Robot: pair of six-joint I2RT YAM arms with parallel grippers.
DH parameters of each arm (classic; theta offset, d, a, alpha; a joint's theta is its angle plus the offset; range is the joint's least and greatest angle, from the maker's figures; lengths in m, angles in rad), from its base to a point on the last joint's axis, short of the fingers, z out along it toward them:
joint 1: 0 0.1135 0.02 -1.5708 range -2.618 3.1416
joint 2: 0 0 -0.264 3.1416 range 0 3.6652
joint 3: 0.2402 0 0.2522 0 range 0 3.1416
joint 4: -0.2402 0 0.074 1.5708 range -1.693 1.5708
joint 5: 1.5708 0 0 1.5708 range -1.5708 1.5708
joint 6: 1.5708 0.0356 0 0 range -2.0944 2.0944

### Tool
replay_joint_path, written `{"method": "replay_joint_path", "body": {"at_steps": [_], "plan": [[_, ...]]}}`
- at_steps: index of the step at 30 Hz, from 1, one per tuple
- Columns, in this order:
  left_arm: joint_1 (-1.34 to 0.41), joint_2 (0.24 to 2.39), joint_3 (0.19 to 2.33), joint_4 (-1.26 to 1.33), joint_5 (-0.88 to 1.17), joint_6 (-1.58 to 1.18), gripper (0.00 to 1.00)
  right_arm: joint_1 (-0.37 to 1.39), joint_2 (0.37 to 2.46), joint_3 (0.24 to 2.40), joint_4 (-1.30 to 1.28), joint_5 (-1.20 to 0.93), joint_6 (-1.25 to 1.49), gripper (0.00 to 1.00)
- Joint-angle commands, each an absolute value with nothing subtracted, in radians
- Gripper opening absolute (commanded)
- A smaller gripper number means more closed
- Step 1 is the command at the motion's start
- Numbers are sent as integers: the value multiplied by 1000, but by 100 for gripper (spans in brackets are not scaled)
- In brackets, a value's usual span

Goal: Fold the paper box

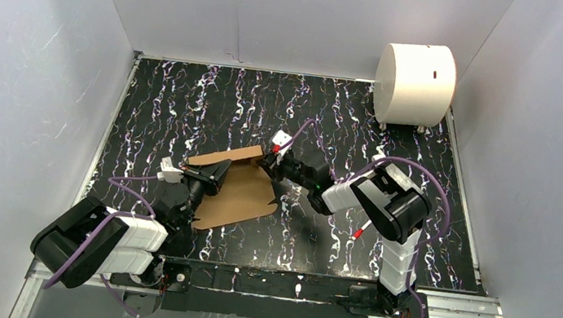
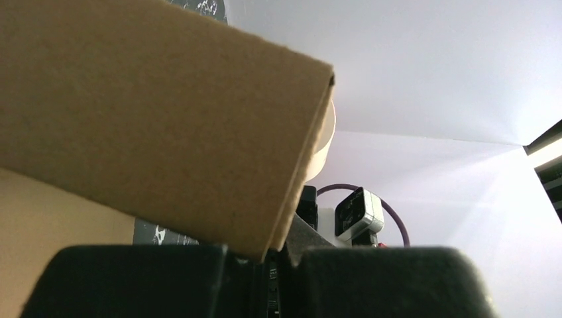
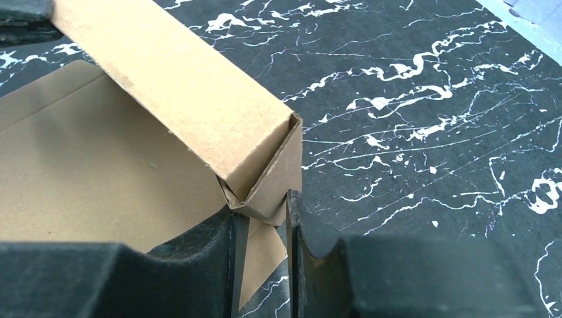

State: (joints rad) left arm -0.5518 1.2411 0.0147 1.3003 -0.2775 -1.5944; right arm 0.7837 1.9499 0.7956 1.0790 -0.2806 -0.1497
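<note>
The paper box point(image 1: 245, 195) is a brown cardboard sheet lying on the black marbled table point(image 1: 348, 127), with its far long flap folded up into a hollow wall. My left gripper point(image 1: 215, 173) is at the wall's middle. In the left wrist view it point(image 2: 268, 265) is shut on the lower edge of the folded wall point(image 2: 152, 119). My right gripper point(image 1: 268, 160) is at the wall's right end. In the right wrist view it point(image 3: 263, 225) is closing on the folded corner of the wall point(image 3: 192, 86), above the flat base panel point(image 3: 99, 172).
A large white cylinder point(image 1: 414, 83) stands at the back right corner of the table. White walls enclose the table on the left, back and right. The right arm's wrist camera point(image 2: 358, 213) shows just beyond the cardboard in the left wrist view.
</note>
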Motion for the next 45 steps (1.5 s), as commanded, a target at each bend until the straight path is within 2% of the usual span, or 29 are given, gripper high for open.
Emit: {"method": "replay_joint_path", "body": {"at_steps": [1,3,7,16,21,27,29,34,40,45], "plan": [[-558,1247,29,1295,-233,-1607,0,802,1966,815,1245,-257,-120,29],[-558,1251,30,1295,-231,-1615,0,801,1970,812,1264,-244,-116,22],[-558,1260,33,1295,-223,-1631,0,802,1975,808,1301,-229,-101,19],[-558,1194,20,1292,-218,-1588,0,817,1932,780,1234,-122,-112,0],[-557,1057,15,1214,-174,-1495,16,818,1873,741,1160,-127,-121,0],[-555,816,59,913,-104,-1395,36,812,1823,715,1100,-106,-124,0],[-554,716,106,733,-94,-1332,41,807,1812,710,1073,-115,-124,0],[-554,539,328,260,-115,-1057,47,797,1782,682,1049,-130,-135,0],[-554,598,606,-152,-140,-729,55,792,1761,690,993,-180,-158,0],[-552,772,728,-212,-55,-595,60,792,1758,699,959,-229,-165,0]]}}
